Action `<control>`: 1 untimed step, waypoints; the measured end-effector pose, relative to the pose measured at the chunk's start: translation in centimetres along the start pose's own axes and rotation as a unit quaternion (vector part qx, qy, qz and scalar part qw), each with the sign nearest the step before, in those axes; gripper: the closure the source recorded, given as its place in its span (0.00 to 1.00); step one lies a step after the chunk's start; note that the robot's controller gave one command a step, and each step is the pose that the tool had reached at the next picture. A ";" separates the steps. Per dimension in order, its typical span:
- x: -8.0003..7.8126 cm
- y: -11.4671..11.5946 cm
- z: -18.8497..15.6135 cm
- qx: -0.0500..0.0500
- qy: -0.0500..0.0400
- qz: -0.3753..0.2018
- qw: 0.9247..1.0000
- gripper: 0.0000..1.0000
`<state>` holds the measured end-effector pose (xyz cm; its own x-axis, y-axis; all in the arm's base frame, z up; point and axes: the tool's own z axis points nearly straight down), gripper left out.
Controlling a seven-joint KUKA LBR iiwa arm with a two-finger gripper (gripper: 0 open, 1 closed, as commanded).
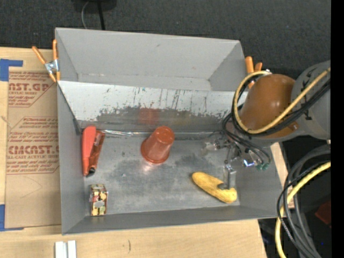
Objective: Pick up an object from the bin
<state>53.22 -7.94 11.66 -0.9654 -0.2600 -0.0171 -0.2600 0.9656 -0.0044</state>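
Grey metal bin [145, 58] sits mid-frame, floor scuffed, w/ four loose things in it, all well apart.

Task's thing: yellow banana [214, 187], lying flat on the bin floor in the lower right of frame, near the front wall. Its long axis runs from upper left down to lower right.

Hand [230, 177] is down inside the bin at lower right, directly over the banana's right end. It looks to be touching or just short of the peel; can't tell which. Can't tell if the hand is wide or narrow, as cables & metal parts clutter it. Nothing seen held in it.

Arm comes in from right of frame, w/ a rounded orange cover [269, 104] at the wrist & black/yellow cables [301, 98] looping round it.

Rest of bin:
- orange-red plastic cup [157, 144] at approx ctr of floor, tipped over
- orange-red pen-like tool [88, 150] w/ dark end, along the left wall, lengthwise up-down in frame
- small patterned block [98, 200] in the lower left corner
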 end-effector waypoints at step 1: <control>4.0 -1.7 3.1 -0.003 0.008 -0.085 0.996 0.00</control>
<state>49.88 -10.65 8.47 -0.9075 -0.4200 -0.0003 -0.4200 0.9075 0.0009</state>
